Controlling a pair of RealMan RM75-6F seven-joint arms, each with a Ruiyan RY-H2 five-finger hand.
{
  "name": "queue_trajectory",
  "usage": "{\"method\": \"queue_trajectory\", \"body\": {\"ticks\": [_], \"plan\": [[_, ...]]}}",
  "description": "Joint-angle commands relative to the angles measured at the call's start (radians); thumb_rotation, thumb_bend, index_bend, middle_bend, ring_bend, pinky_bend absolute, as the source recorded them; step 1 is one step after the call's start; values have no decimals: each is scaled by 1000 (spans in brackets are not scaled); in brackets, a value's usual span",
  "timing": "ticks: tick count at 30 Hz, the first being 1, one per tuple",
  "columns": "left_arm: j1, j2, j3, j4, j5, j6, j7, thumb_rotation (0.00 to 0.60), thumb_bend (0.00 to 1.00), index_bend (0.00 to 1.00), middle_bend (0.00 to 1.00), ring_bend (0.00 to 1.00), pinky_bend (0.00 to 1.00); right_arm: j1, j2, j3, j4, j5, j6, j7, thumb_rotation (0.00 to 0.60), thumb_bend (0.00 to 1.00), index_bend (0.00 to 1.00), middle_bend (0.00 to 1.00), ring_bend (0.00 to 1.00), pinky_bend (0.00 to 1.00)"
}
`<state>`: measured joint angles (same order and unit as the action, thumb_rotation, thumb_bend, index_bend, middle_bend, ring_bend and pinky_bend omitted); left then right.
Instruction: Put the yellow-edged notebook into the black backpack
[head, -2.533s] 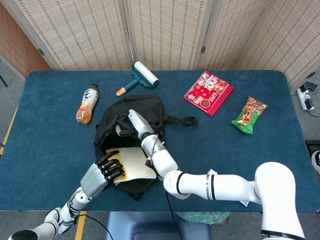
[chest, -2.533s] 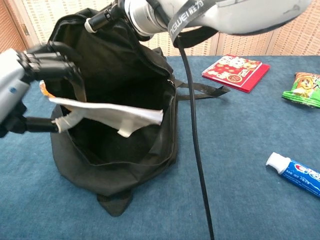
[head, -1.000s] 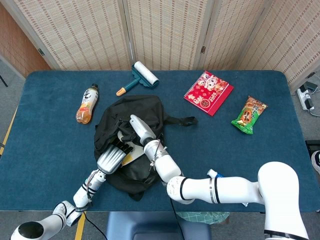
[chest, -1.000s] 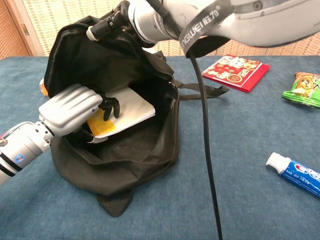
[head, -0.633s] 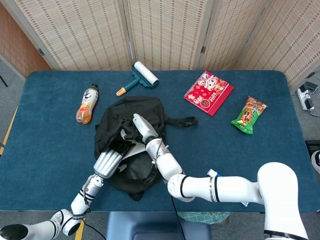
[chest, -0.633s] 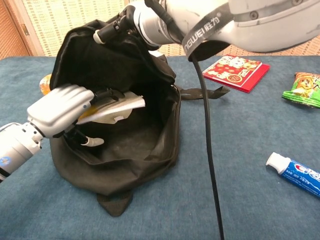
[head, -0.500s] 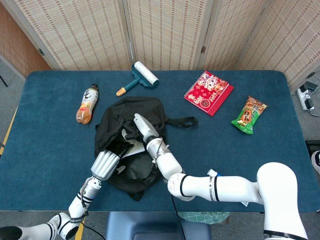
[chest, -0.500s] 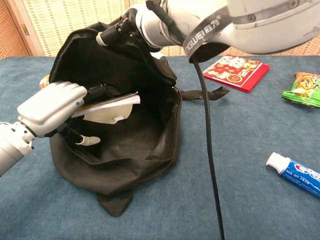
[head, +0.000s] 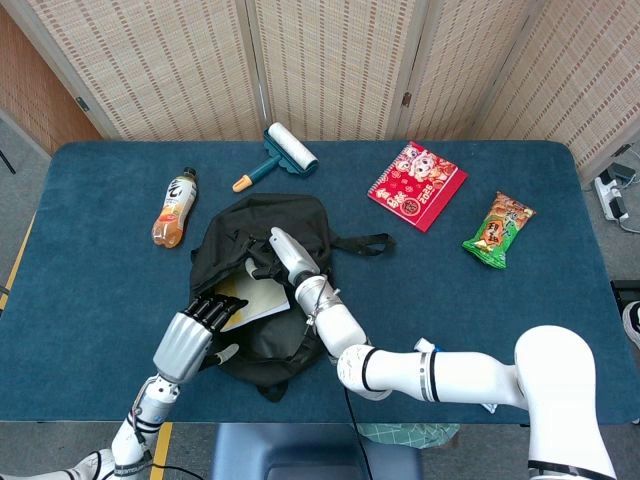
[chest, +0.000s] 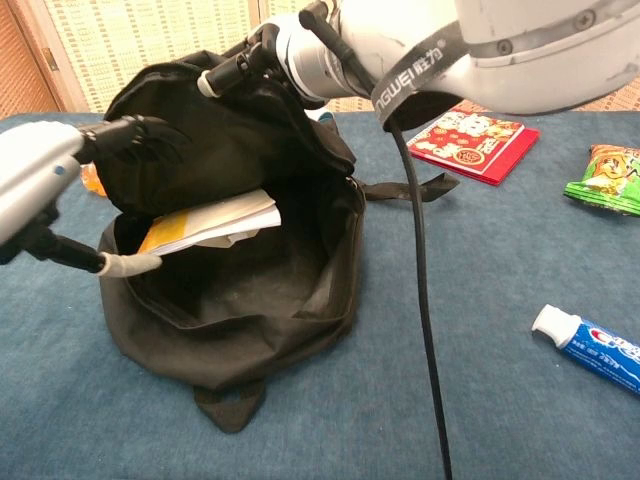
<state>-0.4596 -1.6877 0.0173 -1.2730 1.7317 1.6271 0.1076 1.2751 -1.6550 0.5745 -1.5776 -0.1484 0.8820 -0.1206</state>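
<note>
The blue table (head: 100, 290) carried the black backpack (chest: 250, 310), which stood open in the middle. The right hand (head: 272, 258) gripped the upper rim of the bag and held the mouth up. The left hand (head: 190, 335) was at the left edge of the opening, fingers spread, holding nothing. The yellow-edged notebook (chest: 205, 225) lay tilted inside the backpack, near its left wall.

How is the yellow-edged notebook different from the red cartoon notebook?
The yellow-edged notebook has a plain pale cover; the red cartoon notebook is bright red with pictures. The yellow-edged one sits tilted inside the black backpack; the red one lies flat on the blue table. Both are thin, flat books.
</note>
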Motion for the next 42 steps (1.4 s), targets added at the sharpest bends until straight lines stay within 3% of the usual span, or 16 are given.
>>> {"method": "queue_trajectory", "body": {"ticks": [1,7,16,31,33,37,40,42], "plan": [[32,43,4,-34,13,39,-25,600,0,284,375,344,357,-8,7,-4,-11,-13,-3,3,600,607,601,319,456,395],[72,104,-5,-65,-36,35,-71,600,0,334,410,363,361,-37,28,-30,-58,-69,-9,6,600,608,592,318,452,394],[119,143,-26,-29,-118,-8,-111,600,0,348,412,365,363,-111,61,-126,-140,-229,-15,9,600,599,538,307,422,359],[147,174,-67,-47,-138,-15,-88,600,0,332,407,364,362,-184,80,-214,-191,-438,1,13,600,574,465,279,382,332],[148,177,-76,-46,-142,-17,-75,600,0,332,405,362,362,-194,93,-236,-204,-473,-3,2,600,532,395,253,354,311],[151,183,-90,-49,-158,-27,-63,600,0,331,404,361,362,-214,131,-281,-232,-547,-34,-12,572,373,161,168,256,231],[154,186,-98,-47,-172,-37,-54,600,0,325,402,358,361,-224,166,-316,-249,-598,-63,-27,459,171,14,78,173,177],[156,187,-103,-47,-180,-43,-49,600,0,320,399,357,361,-237,184,-331,-264,-632,-63,-27,387,55,0,25,128,158]]}}
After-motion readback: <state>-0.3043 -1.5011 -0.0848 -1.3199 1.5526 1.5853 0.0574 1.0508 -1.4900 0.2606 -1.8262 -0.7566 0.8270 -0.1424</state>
